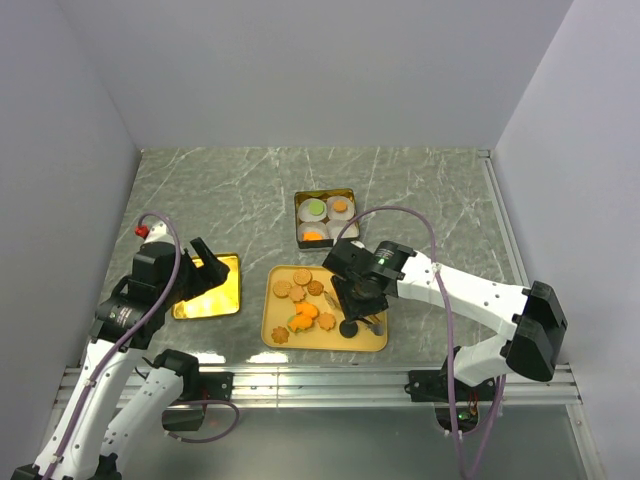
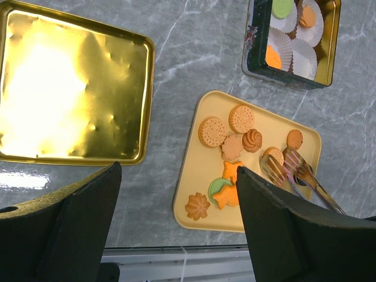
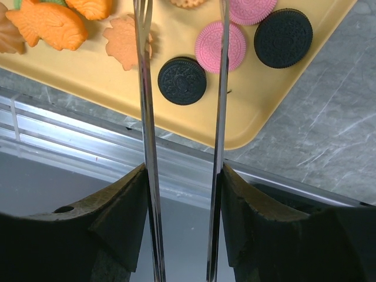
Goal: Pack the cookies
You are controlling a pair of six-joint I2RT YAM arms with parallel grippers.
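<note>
Lid (image 2: 70,88), gold, lies at nine o'clock by the left pincer (image 1: 205,268), spread wide and empty. Most cookies (image 2: 212,131) lie on the centre tray (image 2: 194,170); three sit in the tin (image 2: 254,53) at twelve. Right pincer (image 3: 182,176) clamps tongs (image 3: 144,88) over the tray.

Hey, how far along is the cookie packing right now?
Done: three paper cups in the tin hold cookies; one cup looks empty. In hand: the right gripper grips tongs over the yellow tray; the left gripper is open and empty. Left: a dozen or so cookies on that tray.
</note>
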